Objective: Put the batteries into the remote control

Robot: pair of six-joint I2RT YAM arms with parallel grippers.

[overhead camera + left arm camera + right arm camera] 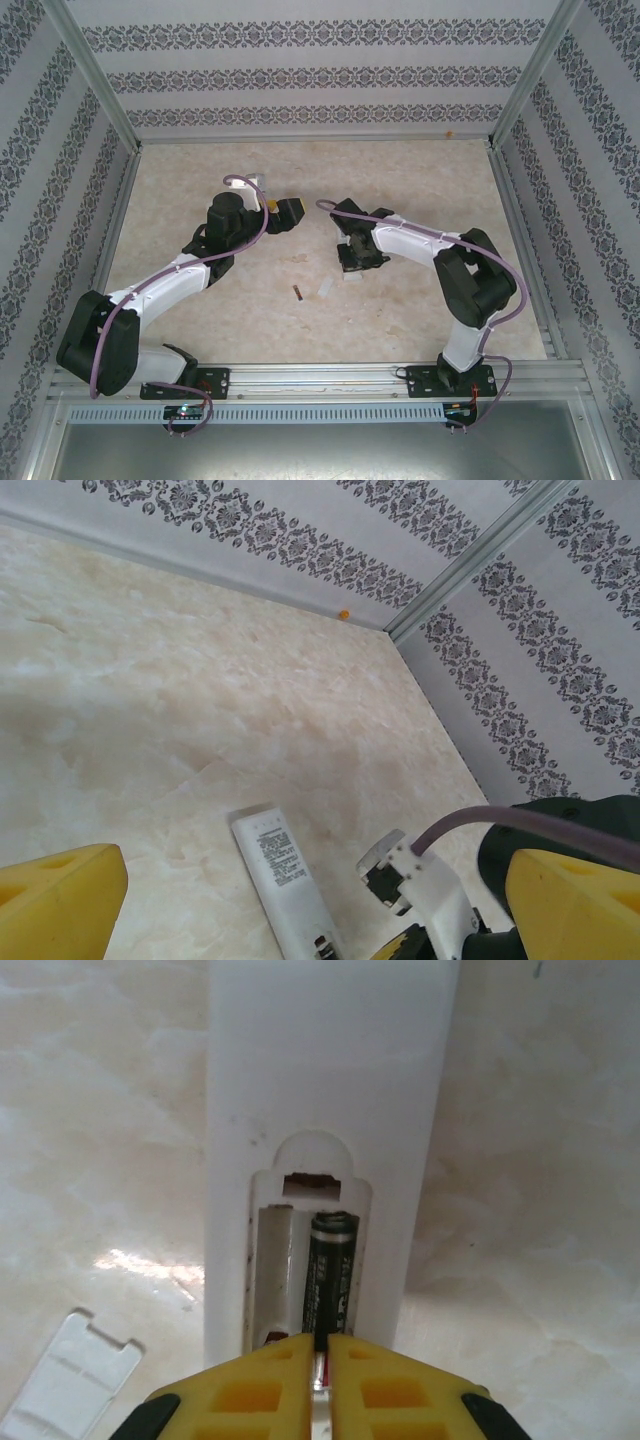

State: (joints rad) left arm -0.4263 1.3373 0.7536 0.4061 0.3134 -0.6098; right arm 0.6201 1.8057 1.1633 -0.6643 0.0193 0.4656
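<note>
My right gripper (320, 1365), fingers together, sits at the near end of the battery (332, 1275), which lies lengthwise in the remote (330, 1080)'s right slot. The left slot is empty. A spare battery (298, 292) lies toward the table (420, 180)'s near edge, between both arms. My left gripper (285, 212) is spread wide.

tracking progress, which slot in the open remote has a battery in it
The one on the right in the right wrist view: a dark battery lies in it, while the left slot beside it is bare white.
</note>
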